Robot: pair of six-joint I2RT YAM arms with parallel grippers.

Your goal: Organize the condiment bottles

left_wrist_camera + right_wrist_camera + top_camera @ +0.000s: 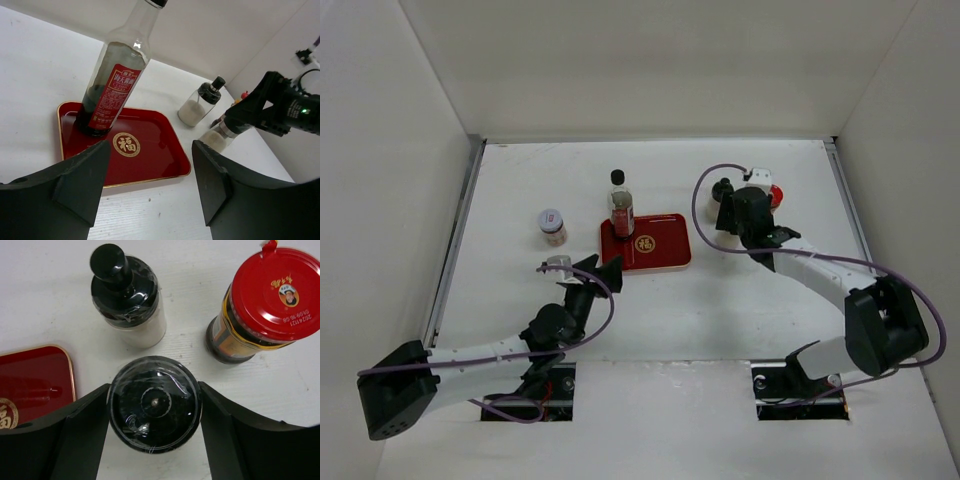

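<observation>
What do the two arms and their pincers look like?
The left arm and right arm have white links and black joints. A thin purple cable loops along each. The left pincer and right pincer are matte black, with broad wedge-shaped fingers.

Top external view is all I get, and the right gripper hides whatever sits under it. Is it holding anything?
Observer: Not yet. The right wrist view shows the right gripper with a finger at each side of a black-lidded jar.
Operator: What does that jar contain?
Observer: Something pale; the left wrist view shows it through the glass below the lid.
Operator: And the left gripper?
Observer: Its jaws stand wide open with nothing between them, facing the red tray.
</observation>
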